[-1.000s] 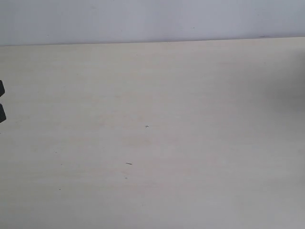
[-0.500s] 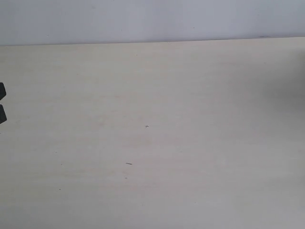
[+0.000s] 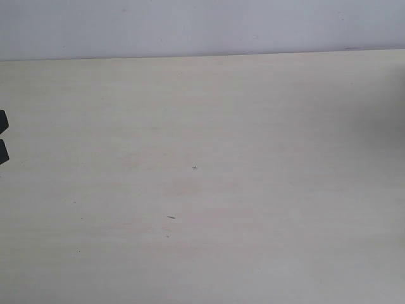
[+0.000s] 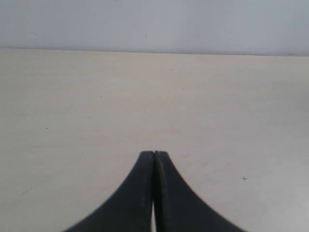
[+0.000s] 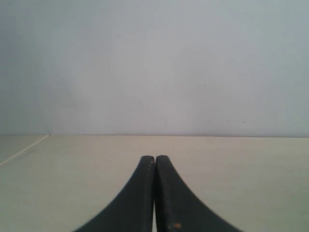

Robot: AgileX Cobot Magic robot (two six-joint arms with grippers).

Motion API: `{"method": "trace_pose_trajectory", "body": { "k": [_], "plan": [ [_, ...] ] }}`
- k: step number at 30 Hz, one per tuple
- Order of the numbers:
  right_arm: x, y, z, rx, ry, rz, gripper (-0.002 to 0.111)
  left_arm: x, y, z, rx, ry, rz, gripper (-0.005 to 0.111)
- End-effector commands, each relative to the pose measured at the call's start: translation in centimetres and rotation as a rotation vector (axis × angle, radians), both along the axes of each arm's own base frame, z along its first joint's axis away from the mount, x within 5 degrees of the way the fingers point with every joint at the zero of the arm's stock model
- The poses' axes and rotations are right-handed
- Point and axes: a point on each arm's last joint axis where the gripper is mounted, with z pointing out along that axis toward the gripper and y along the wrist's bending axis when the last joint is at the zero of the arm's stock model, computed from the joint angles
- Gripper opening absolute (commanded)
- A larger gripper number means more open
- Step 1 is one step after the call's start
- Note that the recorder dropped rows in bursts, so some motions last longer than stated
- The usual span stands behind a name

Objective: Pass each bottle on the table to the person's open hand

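Left wrist view: black left jaws pressed together, holding nothing, well above a pale table [image 4: 72, 106]. Right jaws likewise closed and empty. Beyond them the tabletop runs bare to a plain grey wall [image 5: 154, 67]. No bottles and no person's hand appear in any view, so whether the handovers are finished or not begun cannot be told.

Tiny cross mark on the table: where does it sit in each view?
Exterior: cross mark near the middle of the table.
Left wrist: cross mark on the table, beside the shut left gripper.
Right wrist: not in it; only the shut right gripper and table.
Shared landmark: the table's far edge against the wall.
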Motion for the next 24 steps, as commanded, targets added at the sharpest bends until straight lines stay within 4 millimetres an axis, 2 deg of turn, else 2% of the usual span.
{"method": "trace_pose_trajectory", "body": {
  "k": [1, 24],
  "plan": [
    [-0.01, -0.01, -0.11, -0.001, -0.002, -0.001, 0.0, -0.12, 0.04, -0.22, 0.004, 0.012, -0.003, 0.0],
    [-0.01, 0.0, -0.12, -0.001, -0.001, 0.0, 0.0, -0.18, 0.0, -0.32, 0.006, 0.025, -0.009, 0.0]
  ]
}}
